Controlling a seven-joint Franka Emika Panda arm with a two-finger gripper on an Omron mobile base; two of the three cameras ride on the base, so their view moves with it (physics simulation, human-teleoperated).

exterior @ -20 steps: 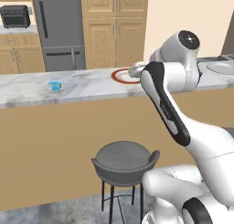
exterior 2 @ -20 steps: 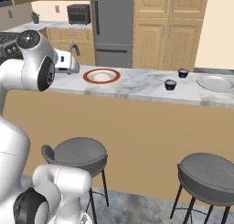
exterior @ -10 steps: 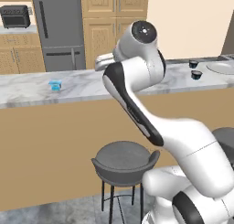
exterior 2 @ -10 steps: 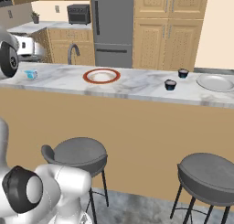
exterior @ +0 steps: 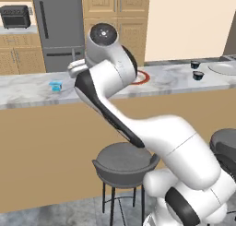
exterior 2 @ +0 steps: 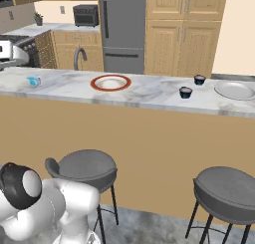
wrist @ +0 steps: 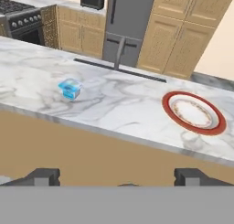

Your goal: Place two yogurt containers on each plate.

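In the hand view my gripper [wrist: 118,178] is open, its two dark fingertips [wrist: 44,176] wide apart with nothing between them, held in front of the counter's edge. A pale blue yogurt container [wrist: 70,88] stands on the marble counter ahead and to the left, apart from the gripper. The red-rimmed plate [wrist: 194,112] lies empty farther right. The blue container [exterior: 56,86] [exterior 2: 34,80] and the plate [exterior 2: 110,82] also appear in both base views. Two dark yogurt containers [exterior 2: 186,92] [exterior 2: 199,79] stand on the counter right of the plate.
A pale grey round dish [exterior 2: 234,89] lies at the counter's right end. A faucet [wrist: 119,51] rises behind the counter. Two grey stools [exterior 2: 87,166] [exterior 2: 229,193] stand below the counter's front. Fridge and wooden cabinets line the back wall.
The arm has swung left along the counter, away from the plate toward the blue container's side. The gripper stays open. The containers and the plate have not moved.
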